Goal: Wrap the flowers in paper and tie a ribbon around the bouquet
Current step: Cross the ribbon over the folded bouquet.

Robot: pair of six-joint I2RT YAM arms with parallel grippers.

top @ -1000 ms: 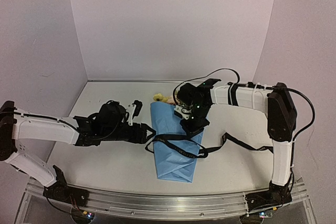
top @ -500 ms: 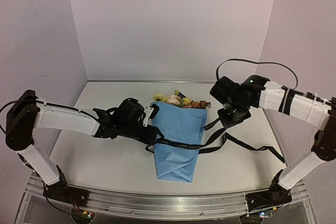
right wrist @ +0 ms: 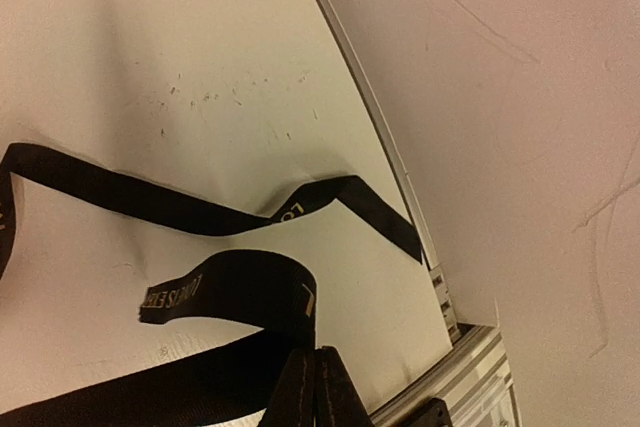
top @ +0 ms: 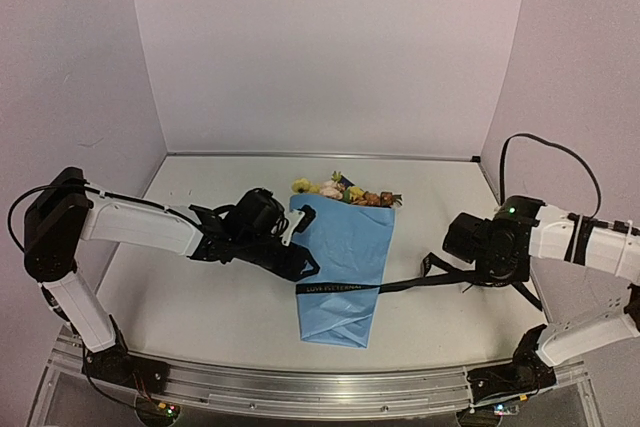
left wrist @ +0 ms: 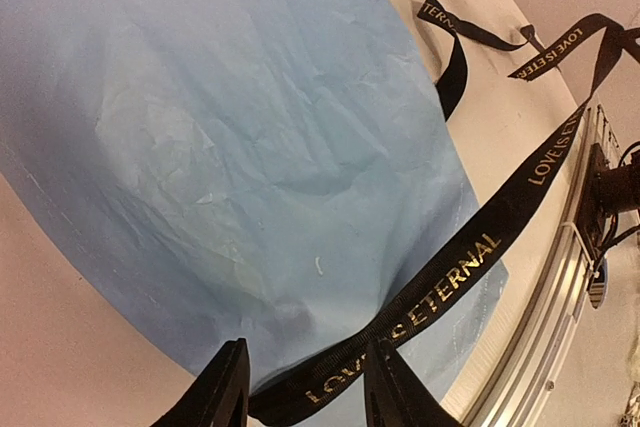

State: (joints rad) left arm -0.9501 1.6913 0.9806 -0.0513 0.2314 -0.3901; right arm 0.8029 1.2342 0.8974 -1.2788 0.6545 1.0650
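One pale table (top: pixel 200 317) carries everything. On it lies one bouquet (top: pixel 345 257), a cone of creased light-blue paper (left wrist: pixel 250 147) lying flat, with its wide end toward the back wall and its narrow end toward the arms' bases. One black ribbon (top: pixel 400 285) printed in gold "LOVE IS ETERNAL" crosses the lower part of the cone and runs taut to the right, its loose tail looping on the table beside the right arm. One small cluster of flowers (top: pixel 345 192), yellow, cream-pink and orange-brown, shows above the cone's wide end. There are two grippers. The left gripper (left wrist: pixel 300 392) sits at the cone's left edge, its fingers apart with the ribbon passing below them. The right gripper (right wrist: pixel 310 387) is well to the right of the bouquet, pinched closed on the ribbon.
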